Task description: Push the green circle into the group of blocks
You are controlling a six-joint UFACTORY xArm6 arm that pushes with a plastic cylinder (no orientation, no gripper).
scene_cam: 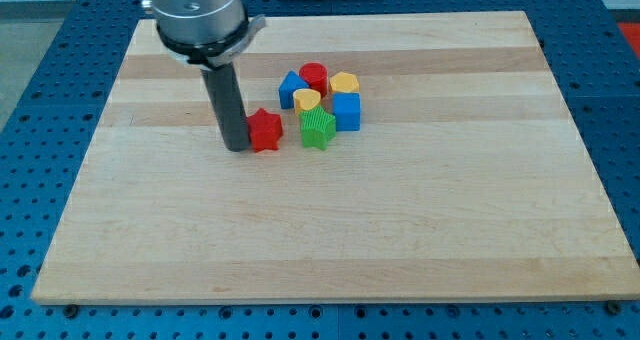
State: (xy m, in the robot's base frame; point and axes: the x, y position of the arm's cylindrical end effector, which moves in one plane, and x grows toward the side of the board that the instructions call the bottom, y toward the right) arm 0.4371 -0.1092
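My tip (236, 146) rests on the board, touching the left side of a red star (265, 130). One green block (317, 128) shows, with ridged sides; its shape is a star. It sits just right of the red star, at the bottom edge of a tight group. The group holds a blue block (291, 86), a red cylinder (313, 76), a yellow hexagon (344, 82), a yellow heart (307, 101) and a blue cube (346, 110). The green block touches the yellow heart and the blue cube.
The wooden board (330, 230) lies on a blue perforated table (40, 100). The arm's grey body (197, 15) hangs over the board's top left, above the rod.
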